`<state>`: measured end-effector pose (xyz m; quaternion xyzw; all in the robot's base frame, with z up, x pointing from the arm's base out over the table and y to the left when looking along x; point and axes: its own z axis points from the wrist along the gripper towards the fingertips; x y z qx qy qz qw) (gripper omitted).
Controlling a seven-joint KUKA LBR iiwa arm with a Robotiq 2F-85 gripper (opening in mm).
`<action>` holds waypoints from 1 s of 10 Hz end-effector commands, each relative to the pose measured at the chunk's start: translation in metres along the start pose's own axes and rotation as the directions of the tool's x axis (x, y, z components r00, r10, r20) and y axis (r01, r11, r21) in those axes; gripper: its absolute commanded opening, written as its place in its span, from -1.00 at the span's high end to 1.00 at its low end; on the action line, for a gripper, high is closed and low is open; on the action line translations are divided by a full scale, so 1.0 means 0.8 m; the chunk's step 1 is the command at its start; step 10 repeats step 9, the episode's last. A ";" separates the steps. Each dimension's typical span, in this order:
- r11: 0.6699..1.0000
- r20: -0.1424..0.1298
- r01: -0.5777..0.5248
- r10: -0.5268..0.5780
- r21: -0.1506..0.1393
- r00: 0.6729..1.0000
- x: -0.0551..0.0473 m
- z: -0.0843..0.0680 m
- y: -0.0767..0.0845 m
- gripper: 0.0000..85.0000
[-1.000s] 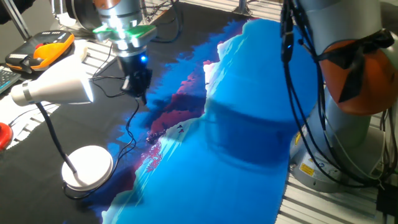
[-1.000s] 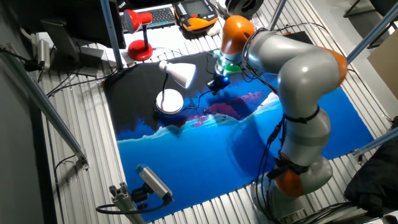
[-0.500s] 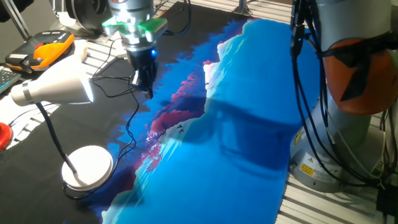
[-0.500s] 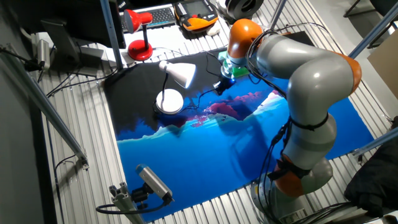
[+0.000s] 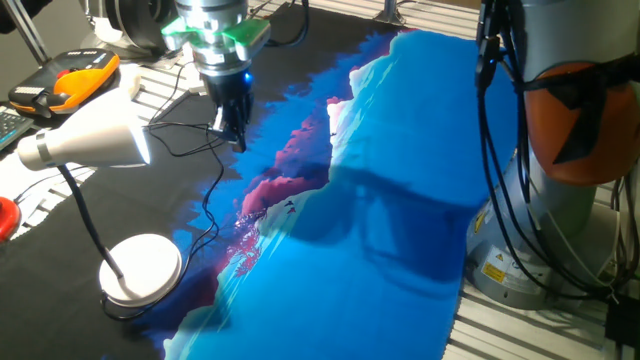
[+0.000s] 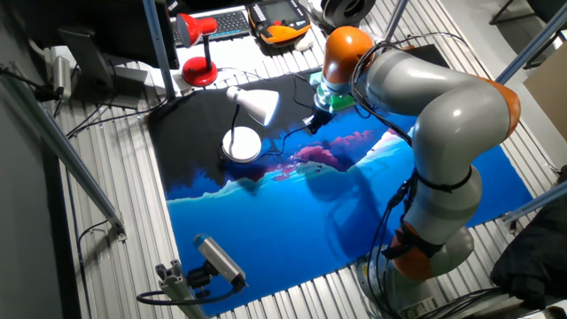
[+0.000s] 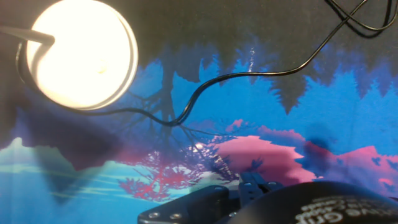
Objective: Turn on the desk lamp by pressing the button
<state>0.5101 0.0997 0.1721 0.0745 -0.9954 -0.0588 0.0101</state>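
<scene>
The desk lamp has a white cone shade (image 5: 92, 146), a thin dark neck (image 5: 84, 218) and a flat round white base (image 5: 141, 268). It stands on the black part of the mat; it also shows in the other fixed view (image 6: 255, 105). In the hand view the base (image 7: 81, 53) is a bright disc at the top left. I cannot make out a button. My gripper (image 5: 234, 132) hangs above the mat to the right of the shade, apart from it, and shows in the other fixed view (image 6: 313, 123). No view shows the gap between its fingertips.
A black cable (image 7: 249, 76) runs from the base across the blue and pink mat (image 5: 400, 230). An orange and black pendant (image 5: 72, 80) lies at the far left. A red object (image 6: 202, 69) and a keyboard (image 6: 220, 23) sit behind the lamp. The arm's base (image 5: 560, 200) stands at the right.
My gripper has moved a little to the right and farther back, away from the lamp shade. The lamp has not moved.
</scene>
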 end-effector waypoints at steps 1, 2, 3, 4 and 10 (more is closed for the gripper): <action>1.000 0.000 -0.007 0.007 -0.010 1.000 0.000 -0.001 0.001 1.00; 0.999 0.004 -0.025 0.025 -0.041 1.000 0.000 -0.002 0.002 1.00; 0.998 -0.001 -0.035 0.035 -0.055 0.999 0.001 -0.003 0.004 1.00; 0.994 -0.008 -0.059 0.059 -0.090 0.998 0.001 -0.004 0.006 1.00; 0.977 -0.030 -0.131 0.127 -0.166 0.991 0.001 -0.011 0.017 1.00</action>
